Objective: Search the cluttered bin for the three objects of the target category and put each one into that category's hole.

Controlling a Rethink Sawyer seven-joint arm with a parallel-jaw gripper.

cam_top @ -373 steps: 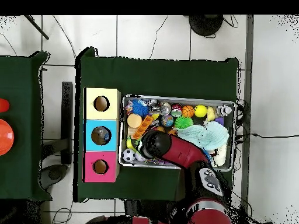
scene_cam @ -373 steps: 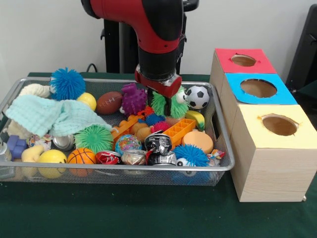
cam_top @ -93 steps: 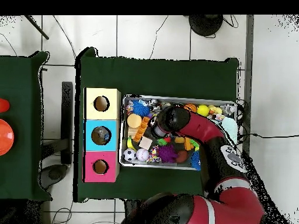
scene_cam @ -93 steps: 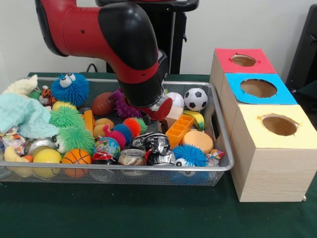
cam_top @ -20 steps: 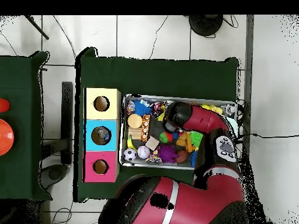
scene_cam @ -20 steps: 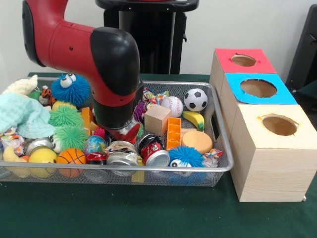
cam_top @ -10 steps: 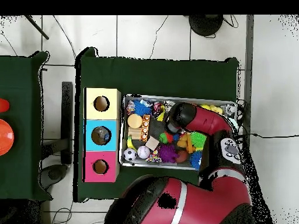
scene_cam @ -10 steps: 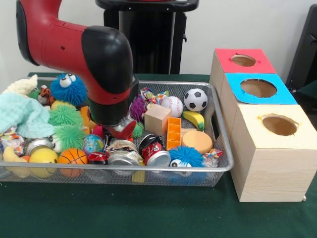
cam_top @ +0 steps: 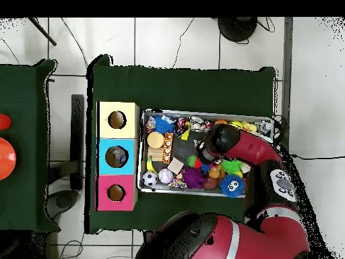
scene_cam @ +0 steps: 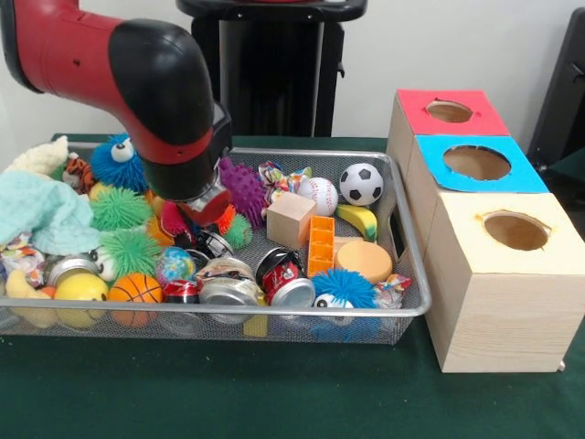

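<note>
End effector [scene_cam: 203,208] low among spiky balls at bin's [scene_cam: 402,240] 9 o'clock half, likely sweeping clutter aside; cannot tell grip state. Target category unclear; holed boxes [scene_cam: 476,165] at 3 o'clock.

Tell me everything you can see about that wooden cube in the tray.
The wooden cube is a plain, pale block of light, unpainted wood with square faces and crisp edges. It sits slightly turned in the wire mesh bin, right of centre. An orange ridged plastic block stands against its front right side, a baseball lies just behind it, and a purple spiky ball is to its left.
</note>
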